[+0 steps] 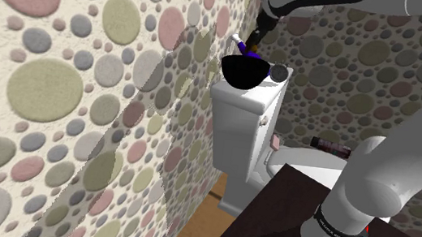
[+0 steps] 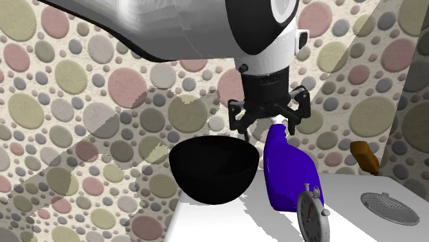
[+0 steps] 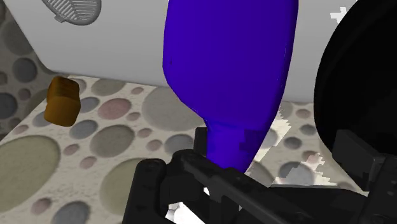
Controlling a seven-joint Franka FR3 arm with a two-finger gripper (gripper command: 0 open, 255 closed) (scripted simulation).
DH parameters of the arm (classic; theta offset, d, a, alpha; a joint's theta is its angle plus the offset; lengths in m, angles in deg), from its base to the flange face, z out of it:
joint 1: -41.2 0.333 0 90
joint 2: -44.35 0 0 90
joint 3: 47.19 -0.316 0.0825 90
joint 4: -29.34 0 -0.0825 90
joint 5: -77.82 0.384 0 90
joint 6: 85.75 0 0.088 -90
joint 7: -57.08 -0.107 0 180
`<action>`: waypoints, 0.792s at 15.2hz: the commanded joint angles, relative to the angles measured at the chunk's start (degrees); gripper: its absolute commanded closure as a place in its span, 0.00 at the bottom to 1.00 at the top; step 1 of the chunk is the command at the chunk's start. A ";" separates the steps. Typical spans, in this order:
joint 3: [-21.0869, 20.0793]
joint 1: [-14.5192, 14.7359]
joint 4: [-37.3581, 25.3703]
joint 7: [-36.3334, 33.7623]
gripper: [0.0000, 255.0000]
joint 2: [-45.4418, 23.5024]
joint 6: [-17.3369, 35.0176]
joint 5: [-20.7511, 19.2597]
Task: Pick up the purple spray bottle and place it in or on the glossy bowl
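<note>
In the wrist view the neck of the spray bottle [image 3: 232, 143] runs down into the black of the gripper, so its spray head is hidden. Its base is cut off by the frame. The bottle is a deep blue-violet. The gripper [image 2: 269, 126] points straight down over the bottle's top with its fingers spread wide. The neck sits between them, close to one finger and apart from the other, and I cannot tell whether it touches the near one. The white arm [image 2: 172, 27] comes in from the second exterior view's upper left, its upper part cut off.

The bottle stands on the white toilet tank lid [image 2: 227, 220], just beside the black bowl [image 2: 214, 168], on that view's right of it. The bowl rests on the same lid. Its inside shows as flat black, and nothing can be made out in it. A stopwatch [image 2: 313, 213] stands in front of the bottle. Farther along the lid lies a grey round strainer [image 2: 390, 206]. Beyond it is a brown object [image 2: 364, 158] of unclear shape, near the pebble-patterned wall [image 2: 69, 103].
</note>
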 commanded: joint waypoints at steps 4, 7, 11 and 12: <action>1.97 0.66 -2.33 3.15 0.00 -4.60 3.67 2.71; 2.35 0.81 -1.79 3.67 0.00 -6.11 5.63 3.49; 2.55 0.89 -1.55 3.97 0.00 -6.94 6.64 3.94; 2.56 0.90 -1.55 3.97 0.00 -6.94 6.64 3.94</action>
